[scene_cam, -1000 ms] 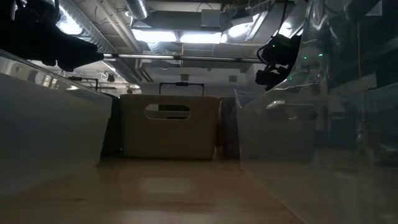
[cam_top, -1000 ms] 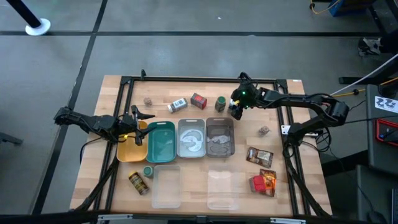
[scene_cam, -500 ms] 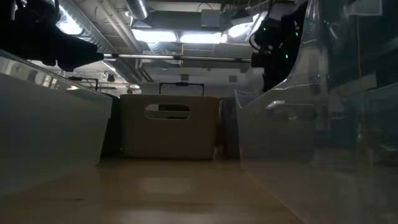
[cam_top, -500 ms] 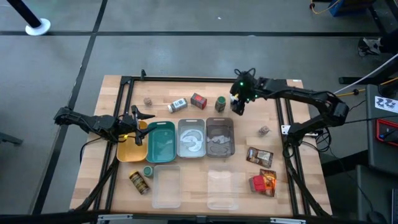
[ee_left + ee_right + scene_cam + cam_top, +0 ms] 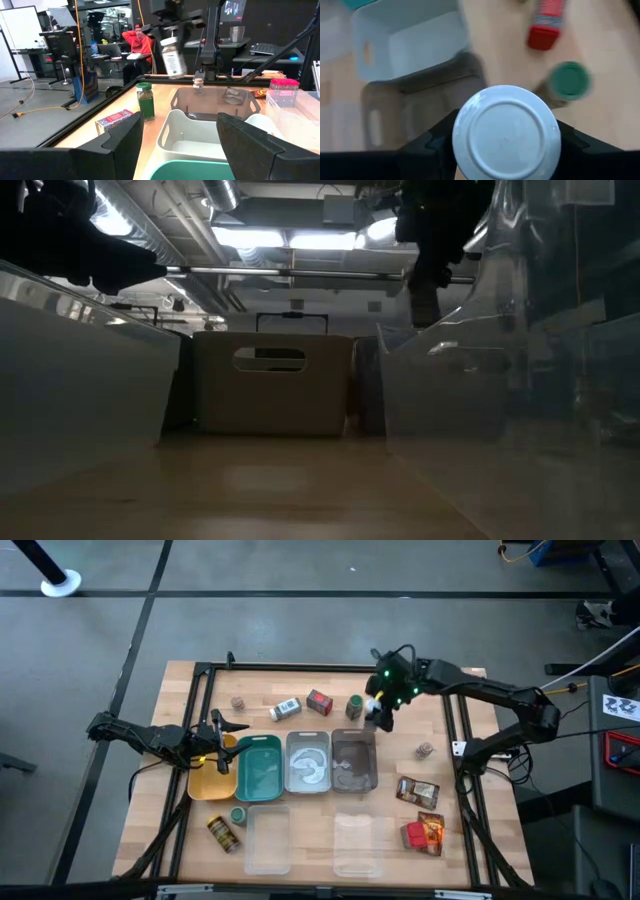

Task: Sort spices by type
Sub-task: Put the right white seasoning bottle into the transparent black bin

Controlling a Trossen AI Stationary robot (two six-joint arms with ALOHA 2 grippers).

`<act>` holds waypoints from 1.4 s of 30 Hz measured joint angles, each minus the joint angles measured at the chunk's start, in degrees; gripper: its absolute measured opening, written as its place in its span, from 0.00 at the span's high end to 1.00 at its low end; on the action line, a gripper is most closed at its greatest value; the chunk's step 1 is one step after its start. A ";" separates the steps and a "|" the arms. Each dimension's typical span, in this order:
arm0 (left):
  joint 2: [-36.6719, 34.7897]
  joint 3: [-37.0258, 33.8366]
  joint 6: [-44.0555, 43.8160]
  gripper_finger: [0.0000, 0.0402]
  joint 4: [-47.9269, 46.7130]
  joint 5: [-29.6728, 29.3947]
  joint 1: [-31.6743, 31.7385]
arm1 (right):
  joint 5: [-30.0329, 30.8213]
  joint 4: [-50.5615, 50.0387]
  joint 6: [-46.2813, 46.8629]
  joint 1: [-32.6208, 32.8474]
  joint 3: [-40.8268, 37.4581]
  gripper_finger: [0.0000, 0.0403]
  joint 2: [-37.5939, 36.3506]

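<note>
My right gripper (image 5: 379, 716) hangs above the far edge of the grey tray (image 5: 353, 780), shut on a spice jar (image 5: 171, 56) with a pale label and a round white end (image 5: 506, 132). A green-capped jar (image 5: 354, 706) stands beside it on the table, a red box (image 5: 319, 702) and a lying white jar (image 5: 286, 708) farther left. My left gripper (image 5: 180, 145) waits open, level, over the yellow tray (image 5: 210, 783). My right gripper pinches the jar between its two fingers (image 5: 432, 142), one on each side of the jar's body just below the white end (image 5: 470, 150). The fingers slant down from above and lie along the jar. The jar hangs tilted below them (image 5: 422, 298), clear of the table.
A teal tray (image 5: 260, 775) and a white tray (image 5: 308, 775) sit between the yellow and grey ones. Two clear bins stand at the near edge. Pouches (image 5: 417, 791) (image 5: 425, 833), a small jar (image 5: 424, 749) and two jars (image 5: 222, 833) lie around.
My right gripper has risen with the jar, tipped less steeply downward, and drifted a little toward the table's left, over the grey tray's far edge. The jar stays in its fingers, clear of the table.
</note>
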 joint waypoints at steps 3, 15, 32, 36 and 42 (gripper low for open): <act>0.00 0.01 0.00 0.41 0.00 0.01 -0.01 | 0.07 -0.02 1.66 4.17 0.00 0.48 -0.01; 0.02 0.02 0.00 0.41 0.02 0.00 -0.02 | 13.00 6.59 6.27 17.90 0.02 0.47 4.65; 0.00 0.00 0.00 0.41 0.02 0.00 0.00 | 20.05 13.69 5.49 19.71 0.02 0.47 19.61; 0.00 0.01 0.01 0.41 0.00 0.01 -0.01 | 23.17 16.36 5.43 19.71 0.02 0.46 20.51; 0.00 0.00 0.00 0.41 0.01 0.00 0.00 | 23.77 19.35 3.81 19.71 0.02 0.46 20.62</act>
